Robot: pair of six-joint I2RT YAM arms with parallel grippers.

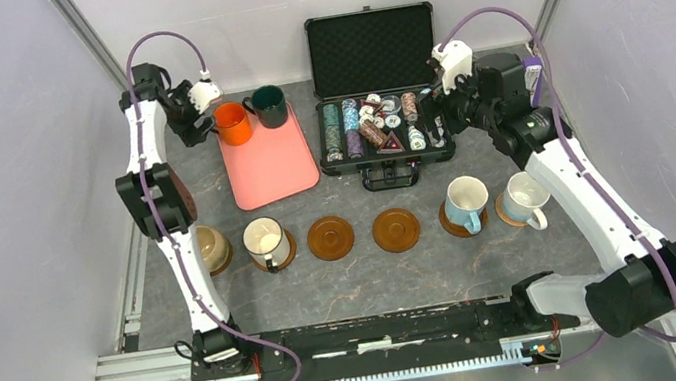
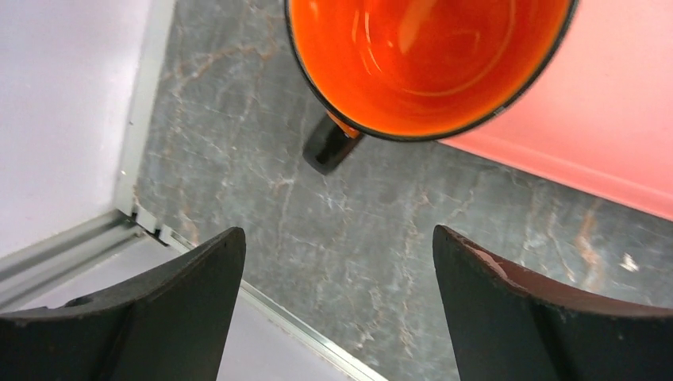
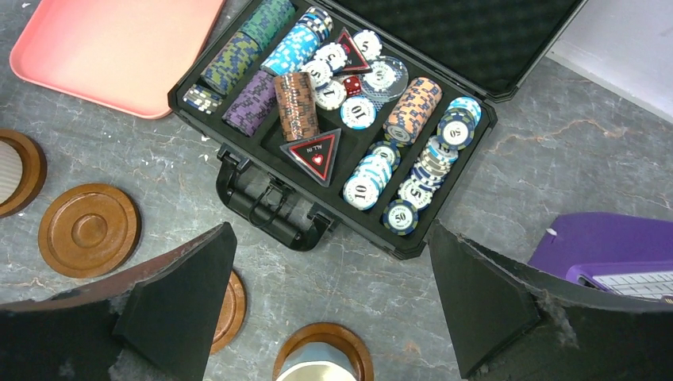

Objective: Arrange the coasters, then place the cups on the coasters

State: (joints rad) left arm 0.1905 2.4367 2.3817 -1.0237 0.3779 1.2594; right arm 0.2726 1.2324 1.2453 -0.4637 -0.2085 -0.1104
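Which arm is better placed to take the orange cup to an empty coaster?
Left. The left fingers are open beside the orange cup at the corner of the pink tray, its handle toward them. The right fingers are open, but over the poker chip case, farther from that cup.

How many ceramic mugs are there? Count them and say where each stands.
6. Tan mug, white dark-rimmed mug, light blue mug and white mug stand on brown round coasters in the front row; orange mug and dark green mug at the pink tray's far end. None seems hidden.
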